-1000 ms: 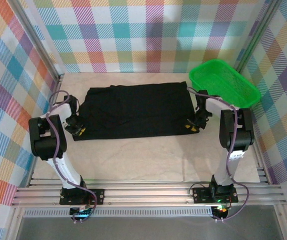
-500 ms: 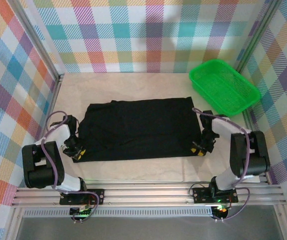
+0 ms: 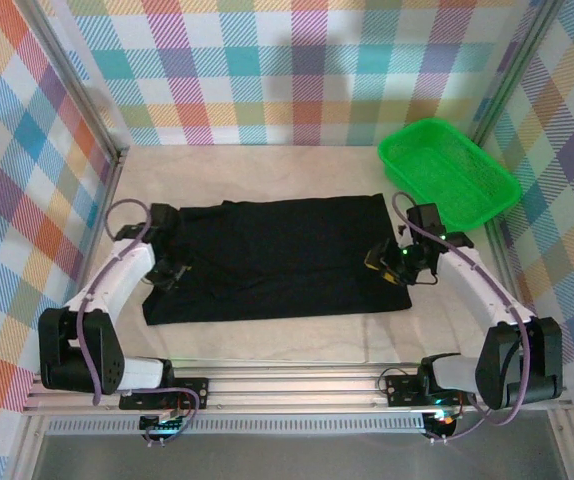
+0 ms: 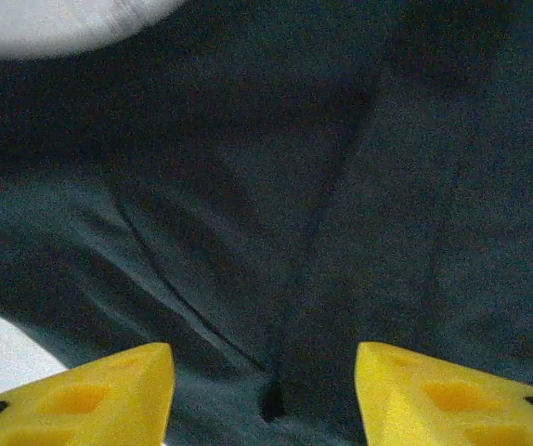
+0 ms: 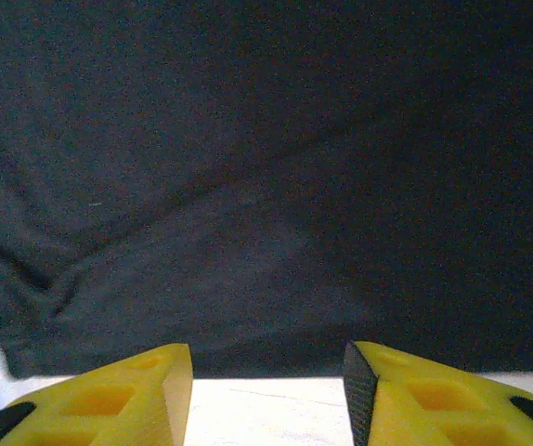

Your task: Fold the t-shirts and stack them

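A black t-shirt (image 3: 277,255) lies flat on the table as a wide rectangle with a few creases. My left gripper (image 3: 174,272) hovers over its left edge. In the left wrist view this gripper (image 4: 265,395) is open, with wrinkled black cloth (image 4: 248,186) under the gap and nothing between its yellow fingers (image 4: 109,390). My right gripper (image 3: 375,262) is at the shirt's right edge. In the right wrist view it (image 5: 266,395) is open over the shirt, and the shirt's hem (image 5: 266,167) crosses the gap just behind its fingertips.
A green plastic basket (image 3: 437,170) stands at the back right, close behind the right arm. Pale table (image 3: 267,345) shows in front of the shirt and behind it. Checked walls close in the back and both sides.
Both grippers dragged the shirt toward the near edge, then opened and let go of its near corners. Each has since moved back along its side edge.
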